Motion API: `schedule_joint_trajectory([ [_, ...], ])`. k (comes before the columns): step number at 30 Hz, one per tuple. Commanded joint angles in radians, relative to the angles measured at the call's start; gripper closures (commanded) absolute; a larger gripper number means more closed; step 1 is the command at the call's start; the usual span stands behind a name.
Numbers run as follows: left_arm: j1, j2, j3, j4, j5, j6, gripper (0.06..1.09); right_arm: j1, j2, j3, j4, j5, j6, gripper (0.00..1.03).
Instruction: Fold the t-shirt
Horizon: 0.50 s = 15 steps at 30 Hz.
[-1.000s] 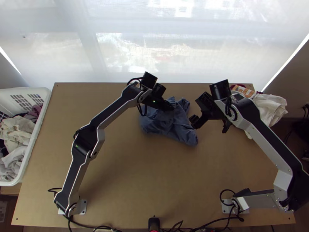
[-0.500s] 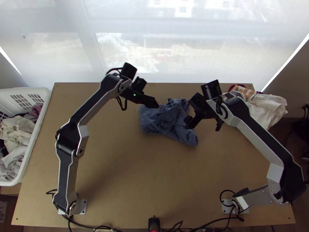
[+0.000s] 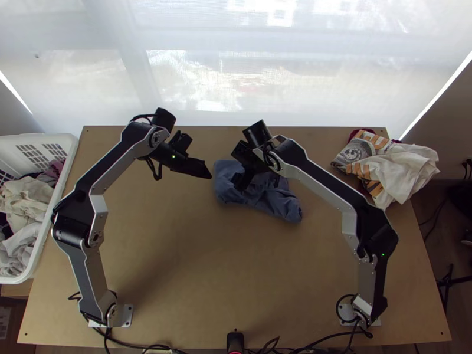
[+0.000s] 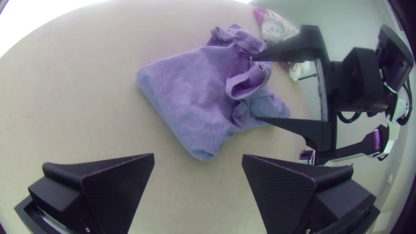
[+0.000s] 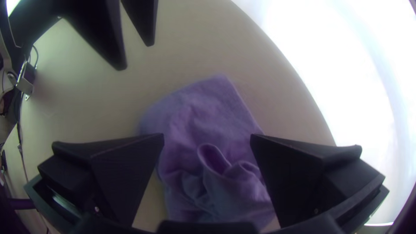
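Note:
In the top view the blue t-shirt point(image 3: 265, 194) lies bunched near the middle of the table's far half. My left gripper point(image 3: 206, 172) is just left of the cloth, apart from it. Over the cloth's left part is my right gripper point(image 3: 241, 182), which hides some of it. The left wrist view has my left gripper point(image 4: 198, 158) open with nothing held, and the t-shirt point(image 4: 186, 95) with one smoother part and one crumpled part. In the right wrist view my right gripper point(image 5: 207, 138) is open above the t-shirt point(image 5: 208, 112), whose folds stand up between the fingers.
White, grey and orange cloths point(image 3: 401, 168) lie in a heap at the table's far right corner. A white basket point(image 3: 62, 194) of clothes stands at the left edge. Bare wood point(image 3: 230, 271) stretches across the near half of the table point(image 3: 177, 236).
My left gripper has moved left, off the t-shirt. My right gripper has moved left from the cloth's right side to over its left part. The t-shirt's outline looks much the same.

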Motion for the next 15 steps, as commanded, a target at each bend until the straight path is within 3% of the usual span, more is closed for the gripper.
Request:
schedule_joint_trajectory([
  [1,0.012,-0.052,-0.09,0.002,-0.02,0.008,0.1,0.005,0.177,0.107,0.013,-0.024,-0.001,0.1],
  [15,-0.045,-0.066,-0.081,0.0,-0.066,0.008,0.1,-0.265,-0.191,-0.39,0.139,-0.061,0.002,0.1],
])
